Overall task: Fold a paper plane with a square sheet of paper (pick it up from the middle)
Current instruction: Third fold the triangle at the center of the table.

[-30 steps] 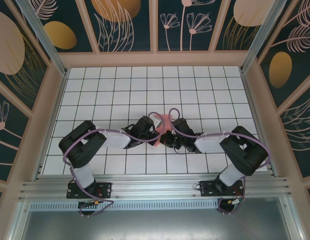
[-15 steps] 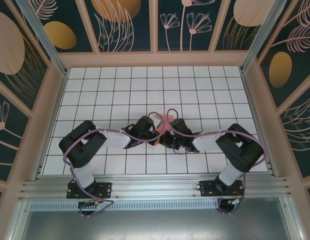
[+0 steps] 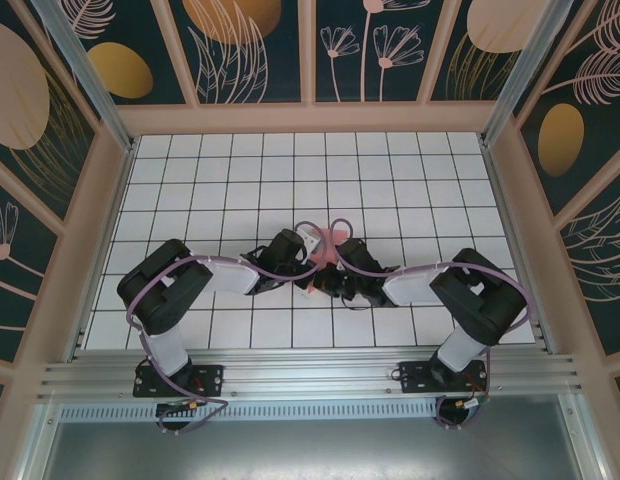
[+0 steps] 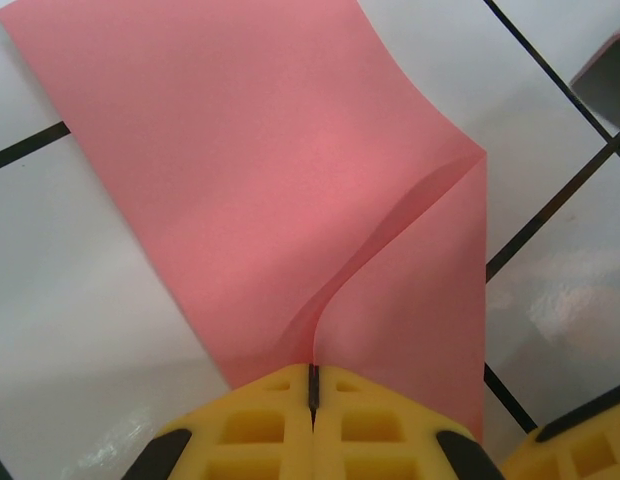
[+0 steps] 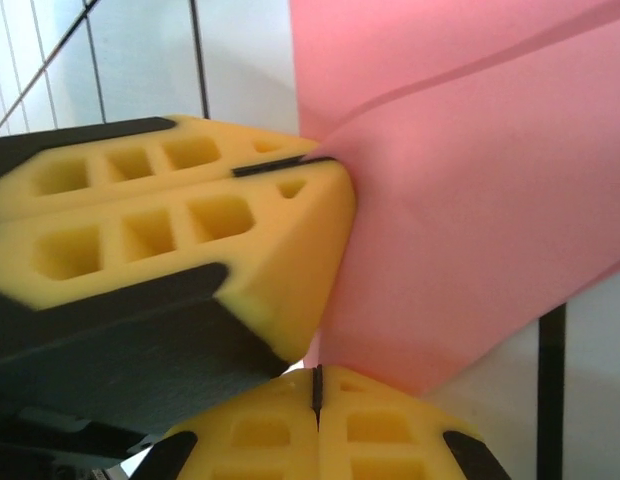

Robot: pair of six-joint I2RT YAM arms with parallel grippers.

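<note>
The pink sheet of paper (image 4: 260, 170) is being held between the two arms, over the middle of the white gridded table (image 3: 220, 180). Its near edge is being pinched by the left pincer (image 4: 312, 388), whose jaws are fully together with the paper nipped in the seam between them. A corner of the same sheet is being gripped by the right pincer (image 5: 317, 395), also fully closed, just beside the left one. One flap is being turned over the rest, and a soft fold (image 4: 400, 220) is being formed rather than a sharp crease. Whether the far edge is resting on the table cannot be told.

The sheet is being judged as very light, thin and limp. It is likely to buckle under its own curl, slide easily on the smooth tiles and tear if it is being pulled in opposite directions by both pincers. Hold is best being taken at the edges, close to the line of the fold, with only a small bite of paper, so the layers are being guided flat and not crumpled.
</note>
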